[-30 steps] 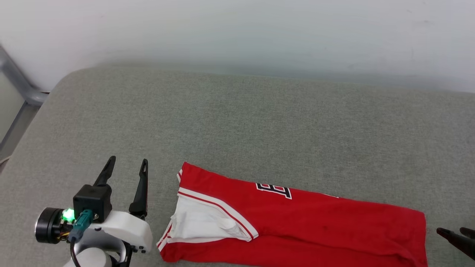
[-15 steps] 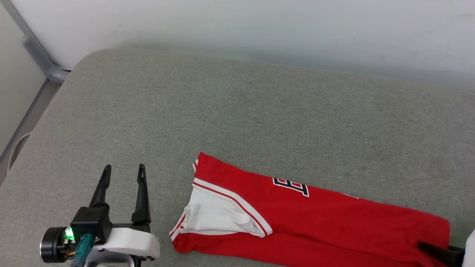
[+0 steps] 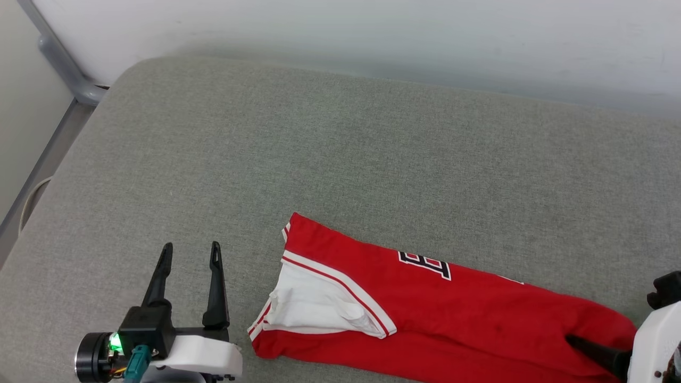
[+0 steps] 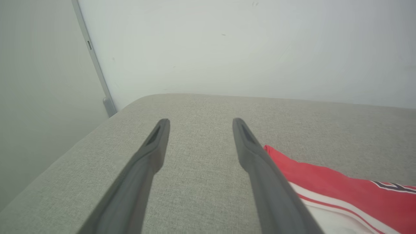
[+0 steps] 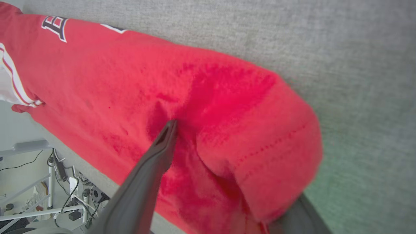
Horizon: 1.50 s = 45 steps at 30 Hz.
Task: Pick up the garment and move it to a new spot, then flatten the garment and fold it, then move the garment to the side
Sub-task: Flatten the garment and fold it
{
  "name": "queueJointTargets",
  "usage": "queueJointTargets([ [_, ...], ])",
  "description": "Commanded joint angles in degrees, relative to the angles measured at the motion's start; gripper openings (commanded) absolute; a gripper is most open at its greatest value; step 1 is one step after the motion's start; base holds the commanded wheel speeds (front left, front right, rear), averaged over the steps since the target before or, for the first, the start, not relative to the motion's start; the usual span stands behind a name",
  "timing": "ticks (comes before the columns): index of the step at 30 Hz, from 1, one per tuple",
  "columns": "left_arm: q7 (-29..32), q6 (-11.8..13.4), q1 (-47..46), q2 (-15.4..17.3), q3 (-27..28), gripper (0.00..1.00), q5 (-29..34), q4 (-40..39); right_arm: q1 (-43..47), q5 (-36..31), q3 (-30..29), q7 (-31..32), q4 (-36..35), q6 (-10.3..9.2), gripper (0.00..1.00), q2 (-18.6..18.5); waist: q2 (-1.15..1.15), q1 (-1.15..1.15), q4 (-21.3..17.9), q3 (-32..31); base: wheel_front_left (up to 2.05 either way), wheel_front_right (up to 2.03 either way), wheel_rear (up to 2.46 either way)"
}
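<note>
The garment (image 3: 452, 314) lay as a long folded strip. Its long axis ran from just right of the left pincer (image 3: 191, 249) to the right pincer (image 5: 224, 152), with the white sleeve (image 3: 314, 311) toward the left one. The left pincer gaped wide and empty, clear of the cloth. The right pincer straddled the hem end, spread wide, one finger (image 5: 152, 162) on top. Grey cushion (image 3: 340, 159) lay ahead of both.

The garment (image 3: 479, 308) is soft matt cloth; the cushion (image 3: 319, 159), coarse grey weave; the left pincer (image 4: 201, 121), smooth matt dark plastic.
</note>
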Motion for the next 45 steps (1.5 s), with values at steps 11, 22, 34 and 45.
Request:
queueJointTargets([
  [11,-0.3,-4.2,3.1,-4.1,5.1,1.00,5.7,1.9,0.8,0.4,5.1,-6.6,3.2,0.04,0.00,-3.0,0.00,0.00,-1.4,-2.0,0.00,0.00,0.00],
  [22,-0.3,-6.7,5.7,-5.0,7.4,1.00,8.7,2.1,1.9,1.6,3.6,-11.0,6.3,0.04,0.00,-8.2,0.00,0.00,-3.3,-4.7,0.00,0.00,0.00],
  [34,-0.3,-7.0,7.7,-5.2,7.4,1.00,11.5,2.1,1.3,-0.2,1.3,-12.4,11.2,0.03,0.00,-12.4,0.00,0.00,-5.1,-7.1,0.00,0.00,0.00],
  [45,-0.3,-7.7,8.5,-5.4,7.1,1.00,11.6,2.9,3.8,4.4,1.6,-7.8,-5.2,0.07,0.00,-11.1,0.00,0.00,-5.9,-8.7,0.00,0.00,0.00],
])
